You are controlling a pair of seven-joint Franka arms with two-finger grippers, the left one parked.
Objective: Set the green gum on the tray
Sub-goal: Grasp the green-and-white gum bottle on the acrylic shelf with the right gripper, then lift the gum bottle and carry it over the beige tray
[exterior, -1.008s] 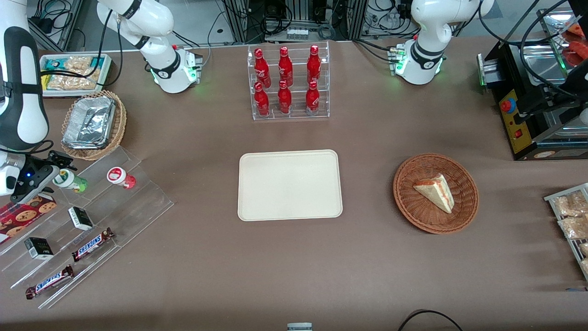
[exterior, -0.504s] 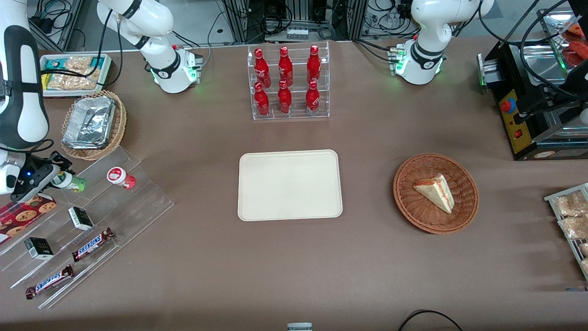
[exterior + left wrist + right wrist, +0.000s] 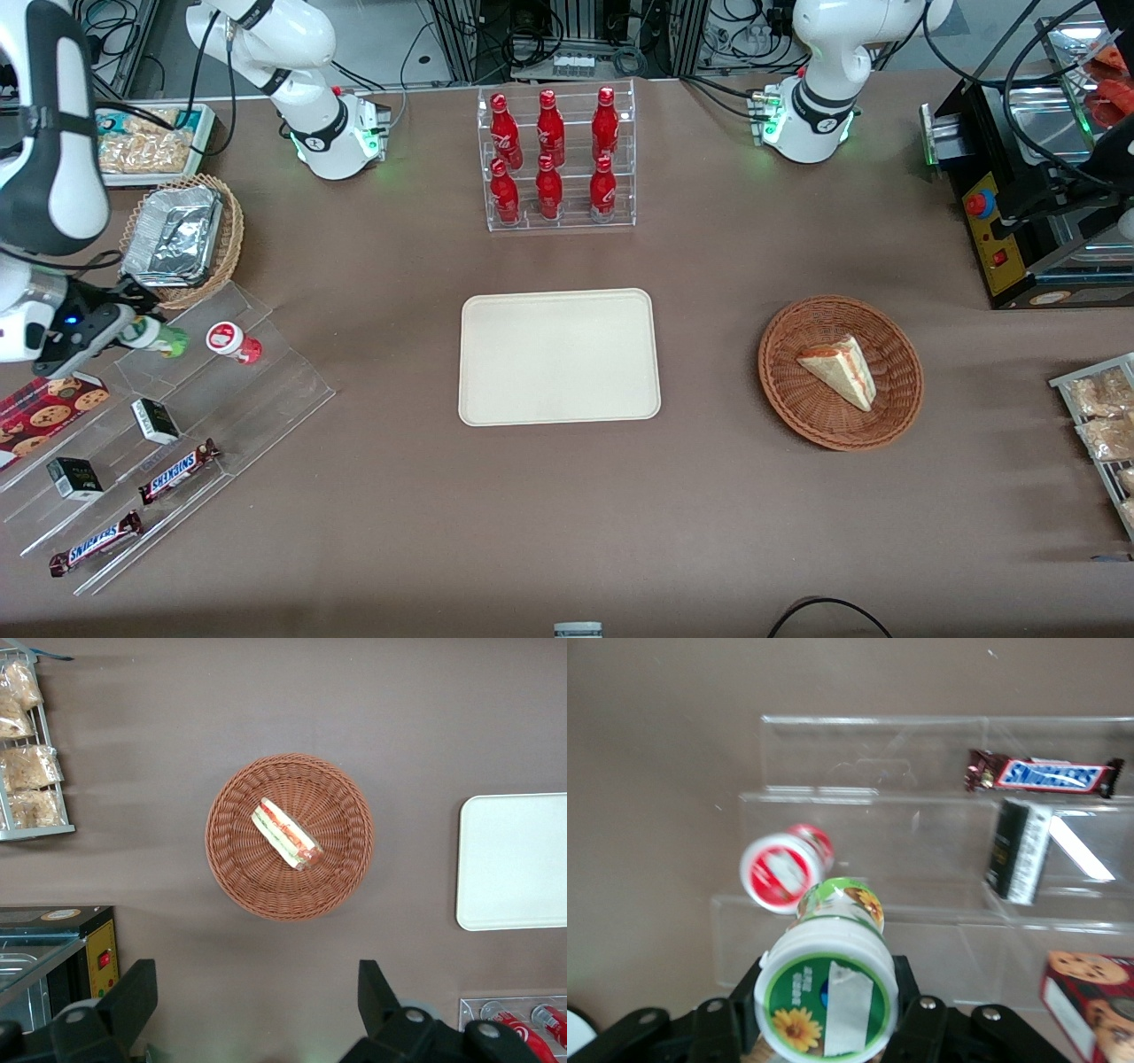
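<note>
Above the clear stepped display rack [image 3: 190, 399] at the working arm's end of the table, we see the green gum [image 3: 159, 337] clamped at its lid end between the fingers of the right gripper [image 3: 133, 326], the green body sticking out sideways toward the red gum bottle [image 3: 232, 342], which lies on the rack's upper step just beside it. From the right wrist view, the green gum [image 3: 831, 988] fills the foreground, its white lid and sunflower label facing the camera, with black fingers [image 3: 921, 1023] pressed against both sides of the lid, while the red gum bottle [image 3: 784, 868] rests on the acrylic step close by. On the rack's lower steps we find two small dark boxes [image 3: 155, 420] and two Snickers bars [image 3: 177, 470], and a cookie packet [image 3: 44, 409] lies at the rack's edge near the gripper. We see the tray [image 3: 559, 356] flat on the brown table near its middle, well apart from the gum and bare. A wicker basket of foil containers [image 3: 180, 237] stands farther from the front camera than the rack, and a rack of red soda bottles [image 3: 555, 159] stands farther from the camera than the tray. Toward the parked arm's end, a round basket [image 3: 840, 372] holds a wedge of sandwich [image 3: 837, 369].
</note>
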